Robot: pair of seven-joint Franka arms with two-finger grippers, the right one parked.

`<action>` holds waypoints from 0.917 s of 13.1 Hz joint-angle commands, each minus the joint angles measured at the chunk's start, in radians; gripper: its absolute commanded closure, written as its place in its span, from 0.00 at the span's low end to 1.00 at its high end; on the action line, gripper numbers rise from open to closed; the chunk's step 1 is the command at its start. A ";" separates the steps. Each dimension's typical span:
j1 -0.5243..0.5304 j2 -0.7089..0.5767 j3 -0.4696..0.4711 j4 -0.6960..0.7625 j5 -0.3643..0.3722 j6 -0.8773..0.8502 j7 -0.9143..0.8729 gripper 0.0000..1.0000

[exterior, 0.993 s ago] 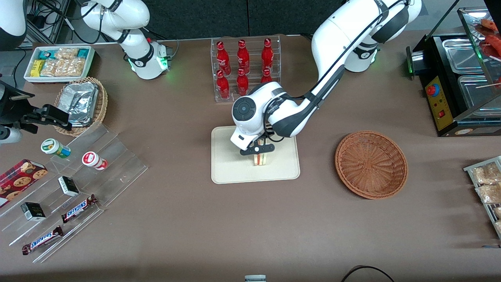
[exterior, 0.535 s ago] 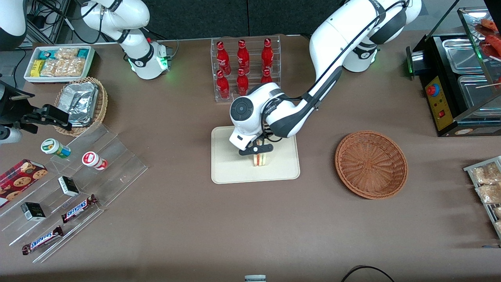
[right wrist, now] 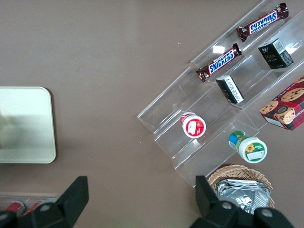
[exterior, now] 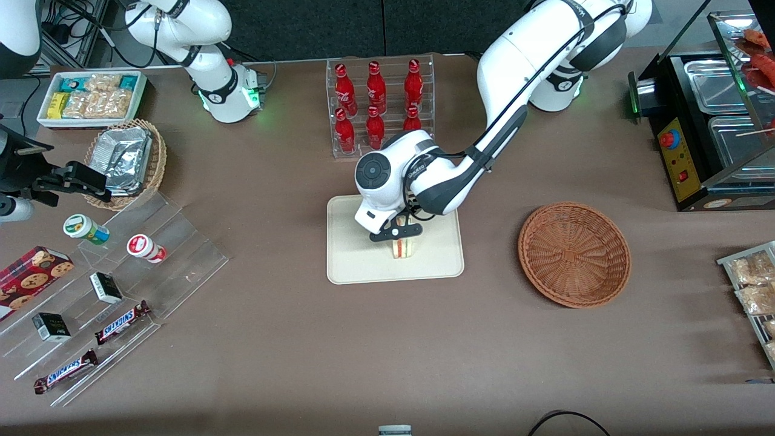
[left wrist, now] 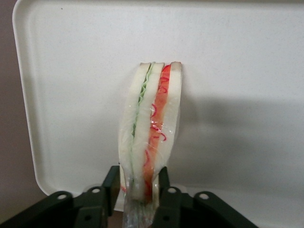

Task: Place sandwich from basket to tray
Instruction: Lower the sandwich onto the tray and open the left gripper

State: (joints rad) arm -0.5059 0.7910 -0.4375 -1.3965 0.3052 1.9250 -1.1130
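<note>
In the middle of the front view the sandwich (exterior: 404, 247) stands on edge on the tray (exterior: 357, 266), the claw (exterior: 402, 240) directly above it, the basket (exterior: 574, 254) well apart toward the working arm's end of the worktop (exterior: 387, 351).

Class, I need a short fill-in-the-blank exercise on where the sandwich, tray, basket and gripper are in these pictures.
1. The sandwich is over the ____.
2. The gripper is opening around the ____.
3. The wicker basket holds ____.
4. The sandwich's filling is red, orange and ____.

Missing words: tray; sandwich; nothing; green
</note>
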 commanded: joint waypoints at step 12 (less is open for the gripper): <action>0.000 -0.105 0.110 0.047 -0.053 -0.049 -0.011 0.00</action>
State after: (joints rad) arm -0.5001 0.7232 -0.3683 -1.3420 0.2851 1.9051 -1.1240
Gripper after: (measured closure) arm 0.000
